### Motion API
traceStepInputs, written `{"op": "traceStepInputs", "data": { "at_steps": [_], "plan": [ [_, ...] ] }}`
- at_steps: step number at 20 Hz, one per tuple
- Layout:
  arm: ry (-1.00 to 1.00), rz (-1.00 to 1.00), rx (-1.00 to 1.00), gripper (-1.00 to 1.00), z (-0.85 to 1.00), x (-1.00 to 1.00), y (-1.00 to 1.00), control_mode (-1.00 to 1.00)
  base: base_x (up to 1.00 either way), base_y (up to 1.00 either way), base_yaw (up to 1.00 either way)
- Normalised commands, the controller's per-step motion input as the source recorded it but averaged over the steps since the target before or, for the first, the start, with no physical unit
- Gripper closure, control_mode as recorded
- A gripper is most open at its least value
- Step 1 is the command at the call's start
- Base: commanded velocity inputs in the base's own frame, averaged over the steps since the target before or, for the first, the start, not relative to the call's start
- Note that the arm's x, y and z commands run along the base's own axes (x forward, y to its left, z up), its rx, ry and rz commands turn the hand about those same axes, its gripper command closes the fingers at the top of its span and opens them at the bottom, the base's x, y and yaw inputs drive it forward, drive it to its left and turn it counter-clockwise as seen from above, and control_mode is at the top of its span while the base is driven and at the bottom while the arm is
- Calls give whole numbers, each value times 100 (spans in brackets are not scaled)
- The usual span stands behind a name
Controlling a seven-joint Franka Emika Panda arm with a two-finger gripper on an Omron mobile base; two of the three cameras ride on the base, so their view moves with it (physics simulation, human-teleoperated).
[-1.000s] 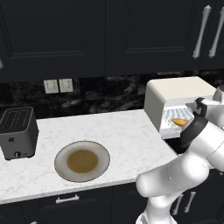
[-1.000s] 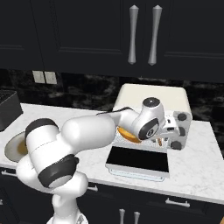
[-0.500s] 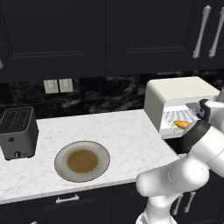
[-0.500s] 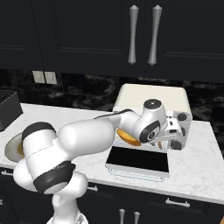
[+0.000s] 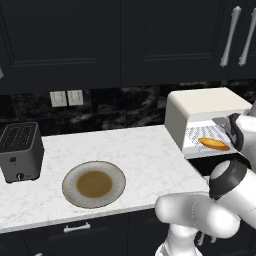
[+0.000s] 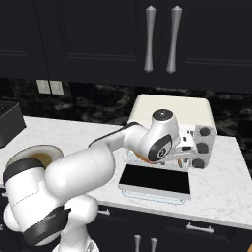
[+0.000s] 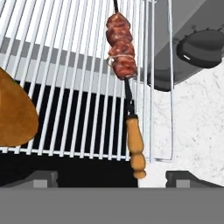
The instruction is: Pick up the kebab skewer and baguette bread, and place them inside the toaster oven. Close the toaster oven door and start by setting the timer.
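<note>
The cream-white boxy toaster oven [image 5: 200, 107] stands at the 3 o'clock end of the white marble counter [image 5: 140, 155]. Its wide dark glass door [image 6: 156, 179] hangs open and lies flat in front of it, at 6 o'clock from the oven's mouth.

In the hand view, the kebab skewer [image 7: 123, 57], a thin dark stick with reddish-brown meat chunks and a light brown wooden handle, lies on the white wire rack [image 7: 74, 83]. The meat sits toward 12 o'clock and the handle points to 6 o'clock, poking just past the rack's front edge. The small orange-golden baguette bread [image 7: 13, 113] lies on the same rack, at 9 o'clock from the skewer and apart from it. From the left base view the bread also shows as an orange oval inside the oven.

The gripper [image 7: 109, 177] hovers in front of the rack. Its two dark finger tips [image 7: 43, 177] stand far apart with nothing between them, so it is open. The skewer handle ends just above the gap between the tips, and I cannot tell if it touches them.

A dark round knob [image 7: 202, 48] sits at 2 o'clock in the hand view, on the oven's grey side.

A round tan plate [image 5: 94, 183] rests in the middle of the counter. A dark grey two-slot toaster [image 5: 20, 151] stands at 9 o'clock from the plate.
</note>
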Motion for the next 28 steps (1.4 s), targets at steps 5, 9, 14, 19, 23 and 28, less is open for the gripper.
{"op": "traceStepInputs", "data": {
  "at_steps": [5,9,14,19,23,28],
  "plan": [
    [0,-11,0,-100,-3,-48,9,-100,0,0,0],
    [0,-23,0,-100,0,-23,0,-100,0,0,0],
    [0,-30,10,-100,0,0,8,-100,0,0,0],
    [0,-22,17,-100,-15,0,5,-100,0,0,0],
    [0,-5,12,-100,-18,0,0,-100,0,0,0],
    [0,0,5,-100,-16,5,0,-100,0,0,0]
  ]
}}
